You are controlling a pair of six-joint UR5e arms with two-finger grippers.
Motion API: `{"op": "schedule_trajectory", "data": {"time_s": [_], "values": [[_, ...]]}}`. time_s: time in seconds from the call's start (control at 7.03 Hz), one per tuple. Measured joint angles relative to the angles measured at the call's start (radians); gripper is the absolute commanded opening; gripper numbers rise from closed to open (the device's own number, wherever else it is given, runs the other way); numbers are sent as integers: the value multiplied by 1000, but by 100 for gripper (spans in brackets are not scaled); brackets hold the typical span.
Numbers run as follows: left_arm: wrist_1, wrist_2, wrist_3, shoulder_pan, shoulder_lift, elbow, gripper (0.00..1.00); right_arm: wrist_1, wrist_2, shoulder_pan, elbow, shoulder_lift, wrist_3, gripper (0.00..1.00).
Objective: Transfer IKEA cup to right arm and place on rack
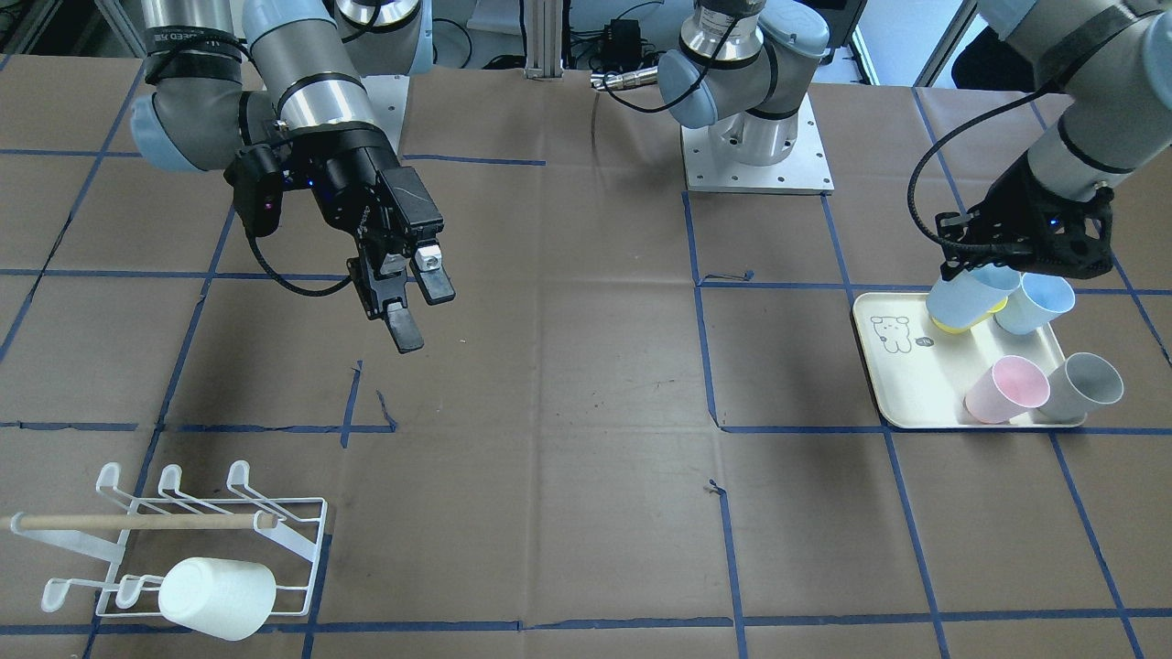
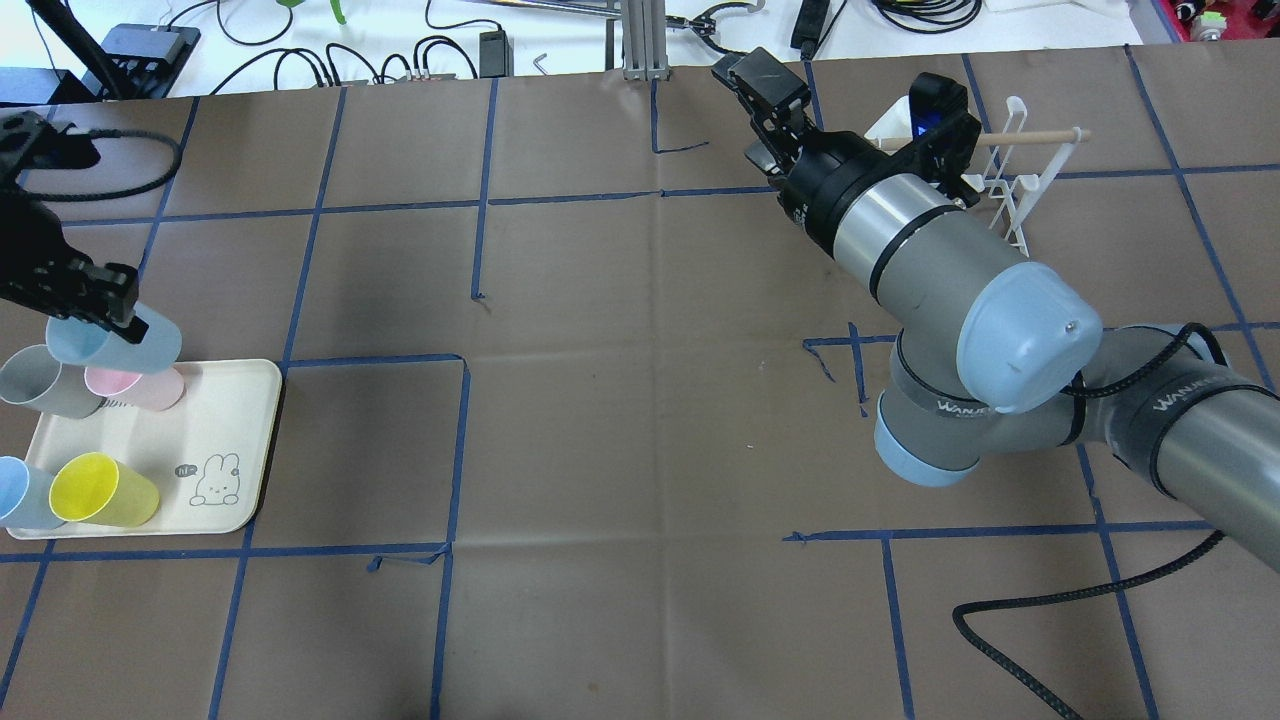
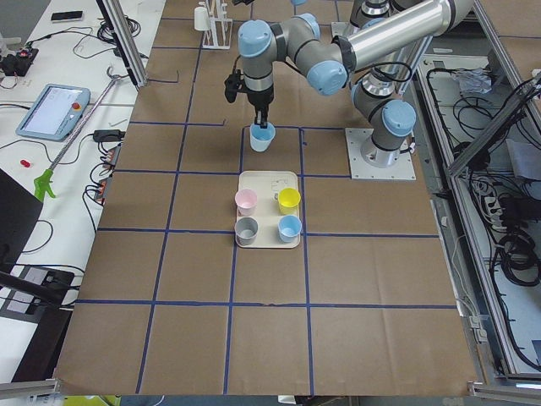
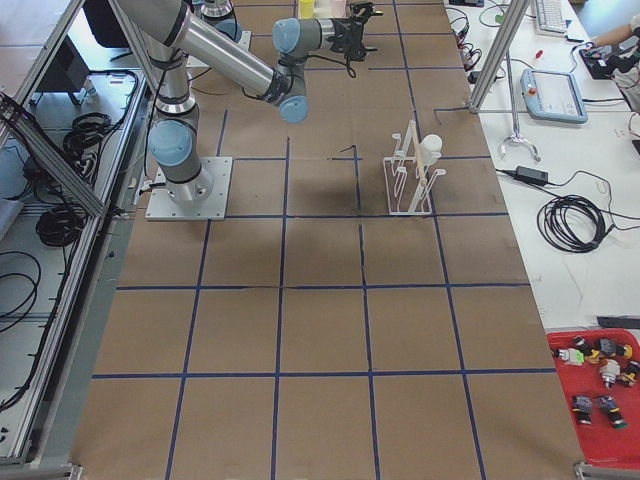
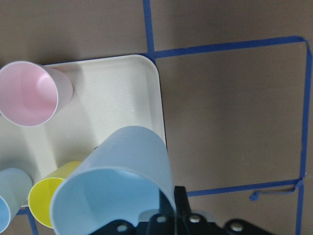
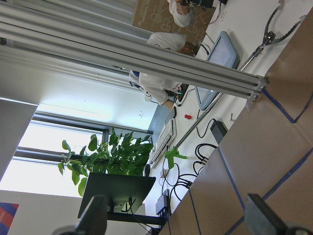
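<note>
"Lifting is the step in hand, by judgement," the inspector notes. "The left gripper (image 2: 118,312) is clenched on the wall of the light-blue IKEA cup (image 5: 122,171), which hangs tilted over the tray's (image 1: 916,389) rim."

"And the receiver?" asks the clerk.

"The right gripper (image 1: 419,307) hovers empty, fingers spread, at ten o'clock in the front-facing view. The rack (image 1: 313,514) lies at eight o'clock, with a white cup (image 1: 217,597) on it. The left should carry the cup to mid-table and present its bare lower body, releasing only once the right has closed — a rim pinch may slip."
</note>
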Motion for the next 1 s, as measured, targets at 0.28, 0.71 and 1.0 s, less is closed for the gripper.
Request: {"op": "schedule_trajectory", "data": {"time_s": [0.28,0.71,1.0], "values": [[-81,-24,-126,-114,-73,168,0,0,-1,1,17,-12,29,100],[81,-242,-264,-275,-91,181,0,0,-1,1,28,-11,33,100],[241,-443,-276,-292,-69,136,0,-1,-1,1,30,-4,33,100]]}}
